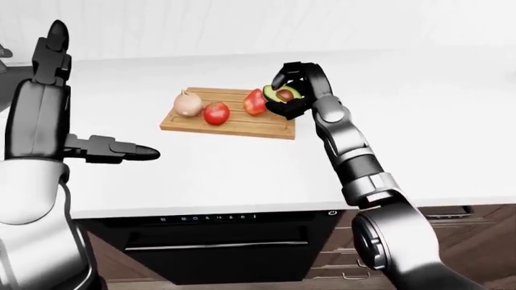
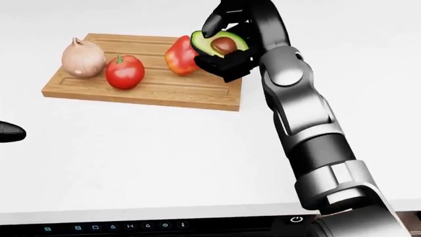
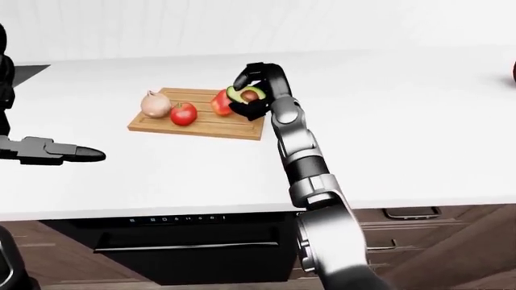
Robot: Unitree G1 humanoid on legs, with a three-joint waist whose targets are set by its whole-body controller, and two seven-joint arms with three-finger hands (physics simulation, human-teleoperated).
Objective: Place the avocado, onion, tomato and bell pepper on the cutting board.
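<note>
We see the rectangular wooden cutting board with grooved edges on the white table, bare wood showing along its lower strip and right corner. Above that right end, our right hand has its black fingers closed round a halved green avocado, brown pit showing, just beside the red bell pepper. The red tomato and pale onion sit left. Our left hand hovers left of the board, fingers spread straight.

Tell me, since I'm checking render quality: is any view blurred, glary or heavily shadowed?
Head view: sharp, even light, soft shadow beside the cutting board; avocado crisp in the right hand. Left-eye view: white counter nearly washed out, left hand clear. Right-eye view: similar, no blur.
</note>
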